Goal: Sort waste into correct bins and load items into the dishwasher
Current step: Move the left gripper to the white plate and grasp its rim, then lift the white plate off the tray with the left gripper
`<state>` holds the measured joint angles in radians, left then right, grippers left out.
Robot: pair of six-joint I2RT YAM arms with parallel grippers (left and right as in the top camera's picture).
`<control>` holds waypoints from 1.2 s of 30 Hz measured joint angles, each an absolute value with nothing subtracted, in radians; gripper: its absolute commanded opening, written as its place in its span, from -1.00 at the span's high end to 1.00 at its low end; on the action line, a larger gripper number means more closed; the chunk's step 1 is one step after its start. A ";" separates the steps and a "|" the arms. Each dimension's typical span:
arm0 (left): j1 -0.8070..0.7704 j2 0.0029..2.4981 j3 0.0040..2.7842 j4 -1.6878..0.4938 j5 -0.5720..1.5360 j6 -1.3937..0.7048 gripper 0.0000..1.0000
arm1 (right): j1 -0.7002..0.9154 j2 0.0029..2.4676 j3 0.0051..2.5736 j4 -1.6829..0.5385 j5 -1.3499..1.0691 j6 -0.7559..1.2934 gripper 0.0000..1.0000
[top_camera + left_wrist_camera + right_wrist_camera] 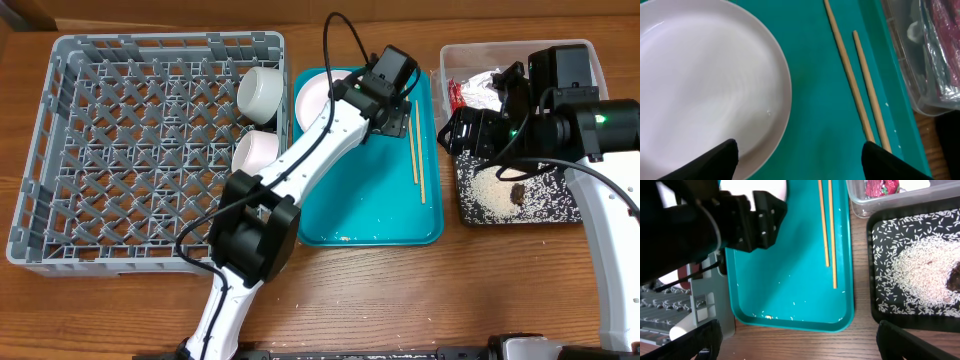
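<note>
My left gripper (385, 105) is open and empty over the teal tray (340, 215), between the white plate (700, 85) and the two wooden chopsticks (860, 90). In the left wrist view one finger overlaps the plate's rim and the other the chopsticks' near ends. The plate (318, 95) and chopsticks (417, 155) also show in the overhead view. Two white bowls (262, 92) (255, 152) stand in the grey dish rack (60, 150). My right gripper (455, 130) is open and empty near the clear tub (590, 55), which holds the red-and-silver wrapper (470, 92). The black tray (545, 205) holds rice and a brown lump (517, 192).
Loose rice grains (790, 305) lie scattered on the teal tray. The left arm stretches diagonally over the rack's right side and the tray. Bare wooden table (400, 290) runs along the front.
</note>
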<state>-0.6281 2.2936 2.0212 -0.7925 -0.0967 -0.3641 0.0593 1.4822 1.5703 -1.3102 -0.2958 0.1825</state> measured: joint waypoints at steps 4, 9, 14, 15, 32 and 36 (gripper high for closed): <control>-0.628 2.337 2.021 -0.765 -0.097 -0.247 -0.53 | 0.059 1.482 1.570 -1.309 -0.296 0.183 -1.00; -0.626 2.393 2.021 -0.770 -0.088 -0.179 -0.51 | 0.059 1.482 1.570 -1.310 -0.296 0.183 -1.00; -0.626 2.405 2.021 -0.776 -0.074 -0.163 -0.54 | 0.059 1.482 1.570 -1.310 -0.297 0.183 -0.99; -0.624 2.405 2.021 -0.781 -0.062 -0.160 -0.55 | 0.059 1.482 1.570 -1.309 -0.296 0.183 -1.00; -0.616 2.407 2.062 -1.023 0.415 -0.279 -0.43 | 0.059 1.482 1.570 -1.309 -0.296 0.183 -1.00; -0.600 2.414 2.214 -1.156 0.379 -0.283 -0.46 | 0.059 1.482 1.570 -1.310 -0.296 0.183 -1.00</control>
